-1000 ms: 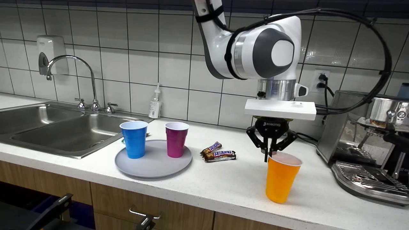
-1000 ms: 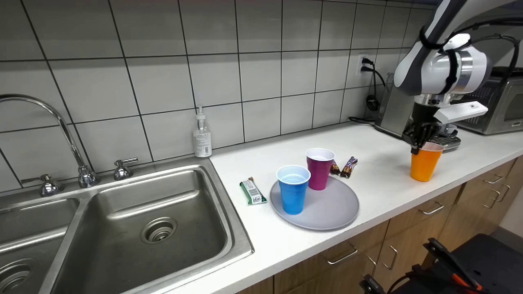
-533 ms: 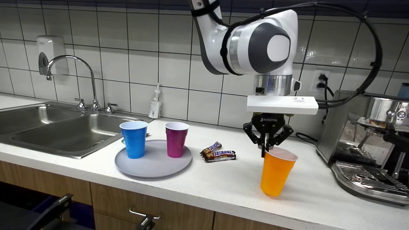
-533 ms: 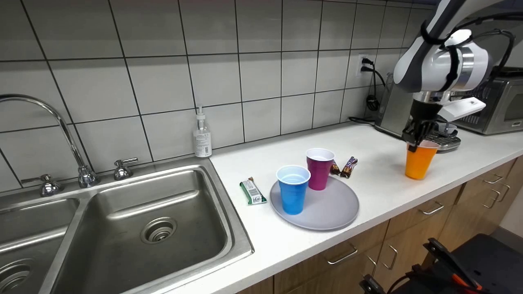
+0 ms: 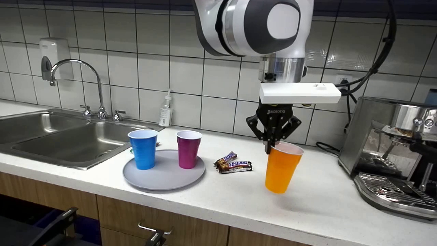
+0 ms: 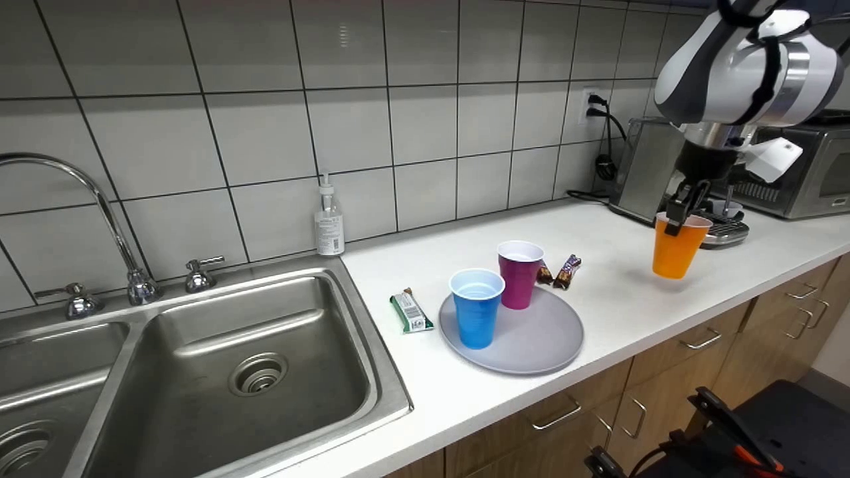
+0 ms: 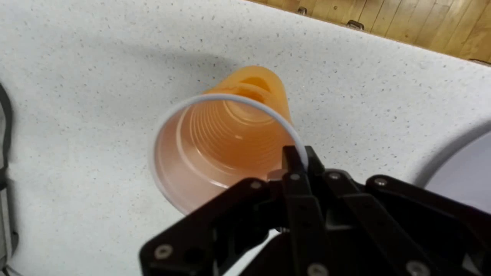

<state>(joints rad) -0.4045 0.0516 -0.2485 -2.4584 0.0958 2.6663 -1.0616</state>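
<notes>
An orange plastic cup (image 5: pixel 282 171) hangs tilted a little above the white counter, its shadow apart beneath it. My gripper (image 5: pixel 271 147) is shut on the near side of its rim. In the wrist view, the gripper (image 7: pixel 305 157) has one fingertip inside the cup (image 7: pixel 234 145) and one outside, with the white rim pinched between them. The cup looks empty. Off to one side, a blue cup (image 6: pixel 476 312) and a purple cup (image 6: pixel 518 279) stand upright on a grey plate (image 6: pixel 538 345). Two Snickers bars (image 5: pixel 235 166) lie on the counter between the plate and my gripper.
A steel coffee machine (image 5: pixel 382 136) stands beyond the orange cup, with a microwave (image 6: pixel 817 169) behind it. A double sink (image 6: pixel 232 385) with a faucet lies past the plate. Near it are a soap bottle (image 6: pixel 329 226) and a green-wrapped bar (image 6: pixel 411 311). Black cables run along the tiled wall.
Still gripped by its rim, the orange cup has risen off the counter with my gripper. Both have shifted up in both exterior views, and clearly leftward in the first. The plate, its cups and the bars have stayed put.
</notes>
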